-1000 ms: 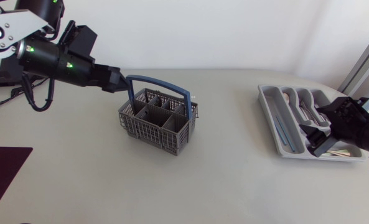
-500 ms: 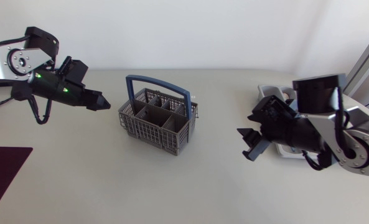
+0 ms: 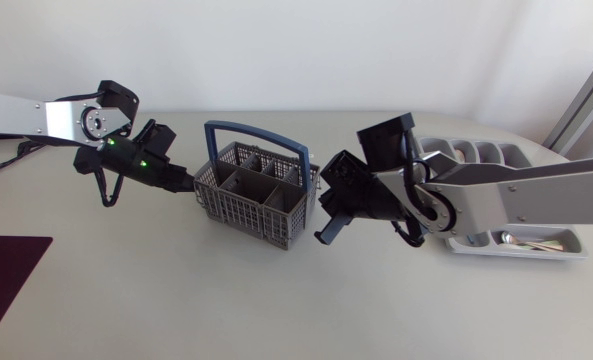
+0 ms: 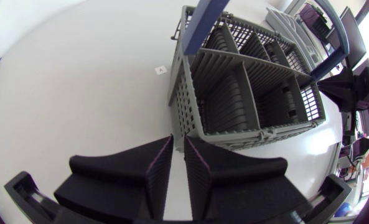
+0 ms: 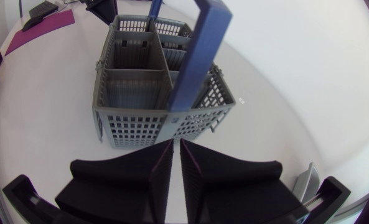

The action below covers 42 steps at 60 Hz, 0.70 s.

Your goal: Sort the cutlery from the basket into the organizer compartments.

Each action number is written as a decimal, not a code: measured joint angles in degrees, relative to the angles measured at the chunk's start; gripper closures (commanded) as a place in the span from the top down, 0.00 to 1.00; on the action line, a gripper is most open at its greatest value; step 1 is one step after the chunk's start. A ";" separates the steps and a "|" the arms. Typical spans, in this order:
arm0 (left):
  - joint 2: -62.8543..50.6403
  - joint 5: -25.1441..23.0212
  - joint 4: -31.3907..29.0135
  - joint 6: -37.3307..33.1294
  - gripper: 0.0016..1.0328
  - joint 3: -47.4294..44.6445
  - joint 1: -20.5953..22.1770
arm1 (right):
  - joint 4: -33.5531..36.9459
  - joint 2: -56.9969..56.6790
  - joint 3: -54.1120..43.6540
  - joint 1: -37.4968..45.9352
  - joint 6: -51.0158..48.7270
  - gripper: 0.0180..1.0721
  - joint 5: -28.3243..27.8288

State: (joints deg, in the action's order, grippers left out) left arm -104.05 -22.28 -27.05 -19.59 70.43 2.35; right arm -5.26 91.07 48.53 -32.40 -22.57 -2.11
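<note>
Already cutlery (image 3: 524, 241) in the organizer compartments (image 3: 576, 252), grey basket (image 3: 251, 205) well apart.

The basket (image 3: 254, 193) sits mid-table; my left gripper (image 4: 178, 142) is just beside it at nine o'clock, my right gripper (image 5: 175, 146) at three o'clock; the organizer (image 3: 488, 153) lies farther out at three.
</note>
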 measured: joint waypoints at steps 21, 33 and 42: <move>-0.59 -1.92 0.39 -0.15 0.07 0.46 4.61 | -1.03 4.44 1.68 2.03 0.26 0.10 0.22; -0.35 -2.36 0.48 -0.09 0.07 -0.04 9.03 | -2.36 5.31 1.68 7.30 0.00 0.10 -0.11; 0.98 -2.86 0.59 0.07 0.07 -2.05 10.82 | -3.21 6.54 1.68 9.79 -0.50 0.10 -0.85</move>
State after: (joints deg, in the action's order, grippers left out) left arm -103.07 -25.15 -26.46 -19.53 68.38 13.17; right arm -8.47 97.60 50.22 -22.61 -23.07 -2.96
